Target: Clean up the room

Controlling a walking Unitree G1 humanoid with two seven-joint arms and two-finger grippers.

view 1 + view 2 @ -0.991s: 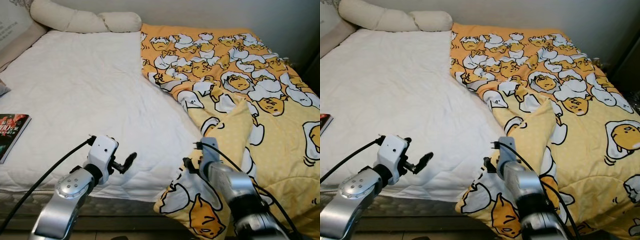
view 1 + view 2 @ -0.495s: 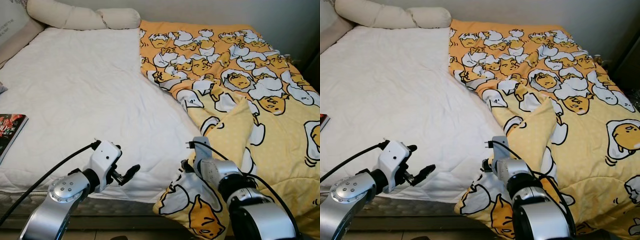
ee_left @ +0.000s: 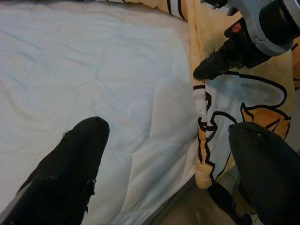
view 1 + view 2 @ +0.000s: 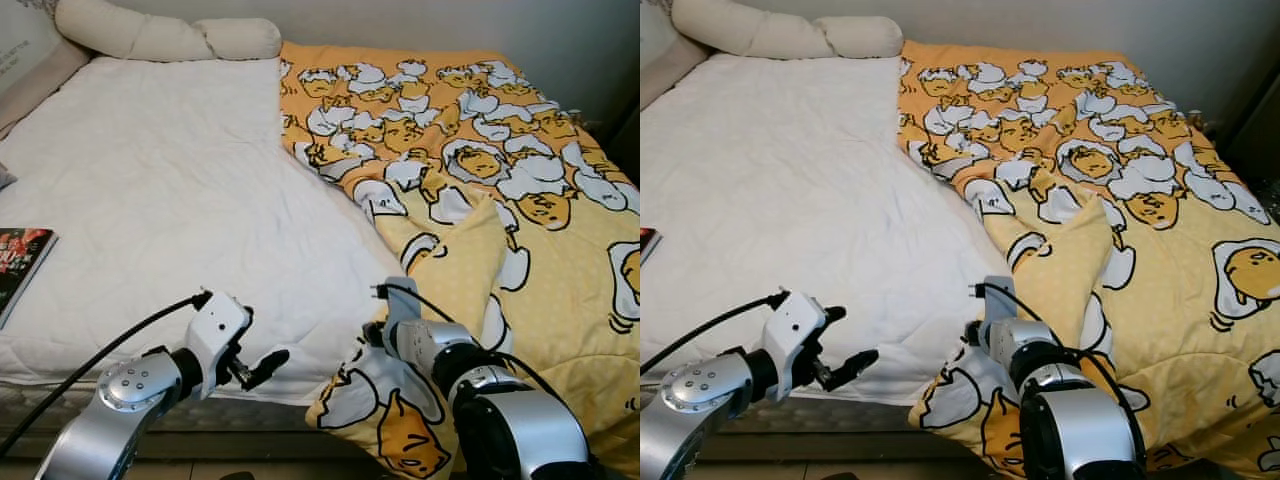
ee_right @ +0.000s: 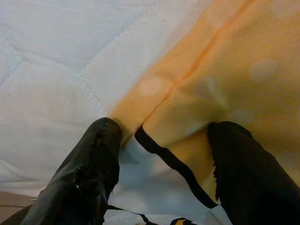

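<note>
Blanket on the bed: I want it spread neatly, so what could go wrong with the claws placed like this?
1. The right claw is open around the blanket edge near the folded corner; it might pinch both layers and drag the fold along.
2. The left claw hovers open over the white mattress pad, so closing there could bunch the pad instead.
3. The book near the bed's edge could get covered.

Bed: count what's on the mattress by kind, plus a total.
Pillows: at least 3, long cream bolster pillow, smaller cream pillow and large printed pillow
Blankets: 1, yellow egg-print blanket
Books: 1, book at the left edge of the mattress
Total: at least 5
</note>
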